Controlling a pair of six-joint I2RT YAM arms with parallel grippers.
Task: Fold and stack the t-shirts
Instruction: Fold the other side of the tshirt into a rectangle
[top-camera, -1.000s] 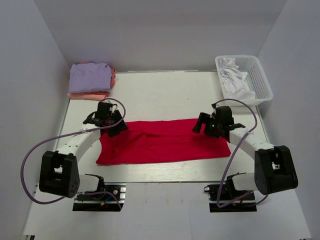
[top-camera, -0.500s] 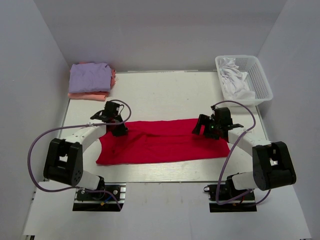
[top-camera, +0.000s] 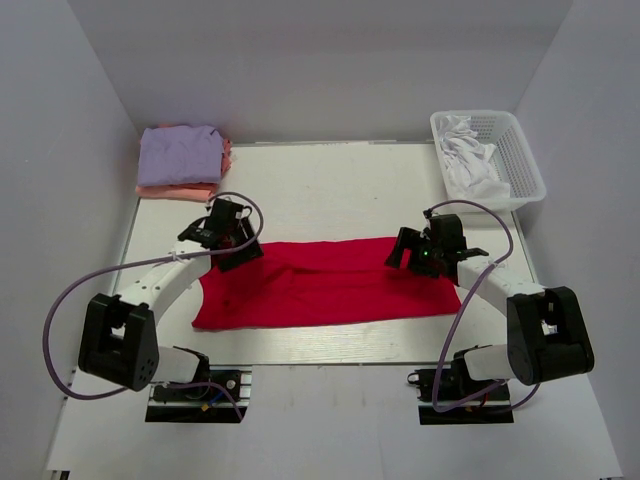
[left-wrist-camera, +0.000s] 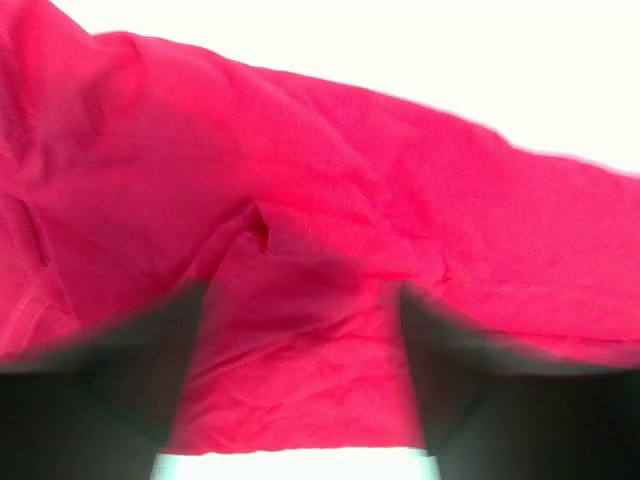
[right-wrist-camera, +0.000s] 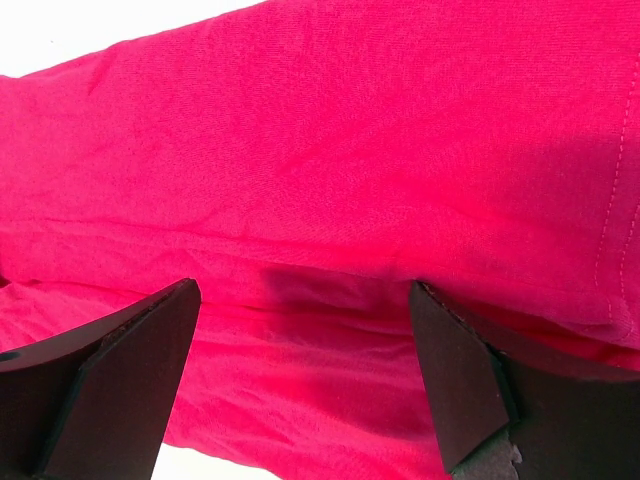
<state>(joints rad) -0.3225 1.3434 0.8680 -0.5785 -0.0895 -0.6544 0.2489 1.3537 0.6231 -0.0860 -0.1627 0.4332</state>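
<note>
A bright red t-shirt lies as a long flat band across the middle of the table. My left gripper is low over its back left corner; in the left wrist view its blurred fingers stand apart, open, over wrinkled red cloth, with nothing pinched between them. My right gripper hovers over the shirt's back right part, open wide, with smooth red cloth under the jaws. At the back left a folded lavender t-shirt rests on a salmon-pink one.
A white lattice basket holding white cloth stands at the back right. White walls close in the table on the left, back and right. Purple cables loop from both arms near the shirt's ends.
My left arm swung, and its gripper turned slightly over the shirt's left corner. The right arm and the red shirt have hardly moved.
</note>
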